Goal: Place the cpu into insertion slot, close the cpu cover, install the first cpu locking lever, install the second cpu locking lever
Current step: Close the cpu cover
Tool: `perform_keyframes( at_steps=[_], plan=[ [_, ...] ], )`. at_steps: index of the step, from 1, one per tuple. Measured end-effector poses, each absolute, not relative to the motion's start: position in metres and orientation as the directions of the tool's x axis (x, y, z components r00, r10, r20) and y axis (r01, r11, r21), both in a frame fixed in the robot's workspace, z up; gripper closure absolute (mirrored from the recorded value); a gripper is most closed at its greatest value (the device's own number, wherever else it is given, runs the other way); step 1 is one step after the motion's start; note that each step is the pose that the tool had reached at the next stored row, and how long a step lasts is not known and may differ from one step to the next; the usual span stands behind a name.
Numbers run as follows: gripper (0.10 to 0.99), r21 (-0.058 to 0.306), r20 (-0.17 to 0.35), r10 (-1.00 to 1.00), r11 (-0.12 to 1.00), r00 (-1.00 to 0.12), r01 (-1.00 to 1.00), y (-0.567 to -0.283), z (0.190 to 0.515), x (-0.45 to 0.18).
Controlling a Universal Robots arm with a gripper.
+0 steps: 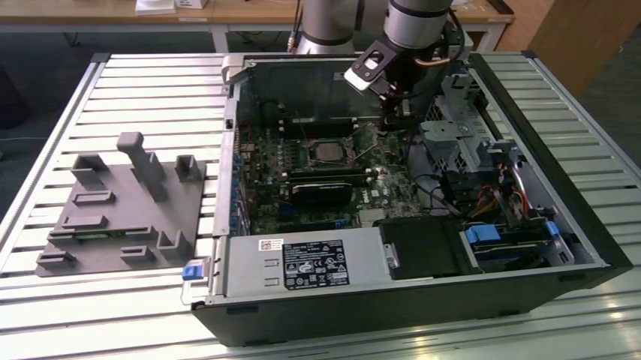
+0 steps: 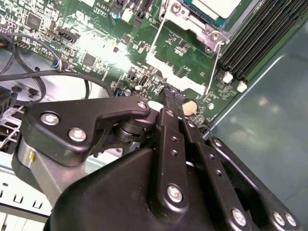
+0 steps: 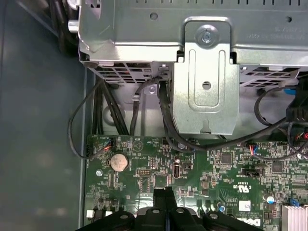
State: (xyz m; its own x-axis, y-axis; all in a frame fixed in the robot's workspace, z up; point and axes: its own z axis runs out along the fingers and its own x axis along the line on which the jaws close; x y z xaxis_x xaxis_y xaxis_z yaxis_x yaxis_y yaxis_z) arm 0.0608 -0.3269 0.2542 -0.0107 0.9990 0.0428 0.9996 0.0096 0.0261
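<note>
Cpu (image 1: pixel 329 152) is lying in the insertion slot (image 1: pixel 308 150), just to the exterior view's left of the gripper (image 1: pixel 392 129); the fingers (image 3: pixel 160 197) are pressing together on nothing, not touching it.

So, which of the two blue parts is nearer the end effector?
The blue caddy inside the case, at the exterior view's right; the blue tab at the view's left lies farther from the end effector.

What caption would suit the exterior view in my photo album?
Robot gripper inside an open computer case, tips near the motherboard, to the exterior view's right of the cpu.
</note>
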Motion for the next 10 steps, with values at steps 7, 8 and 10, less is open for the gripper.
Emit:
perform_keyframes(
  at_steps=[7, 8, 10],
  plan=[
    [0.980, 0.017, 0.040, 0.999, 0.010, -0.010, 1.000, -0.3262, 0.2489, 0.0633],
    [0.980, 0.016, 0.040, 0.999, 0.010, -0.010, 1.000, -0.3261, 0.2478, 0.0634],
    [0.980, 0.015, 0.040, 0.999, 0.010, -0.010, 1.000, -0.3261, 0.2456, 0.0642]
  ],
)
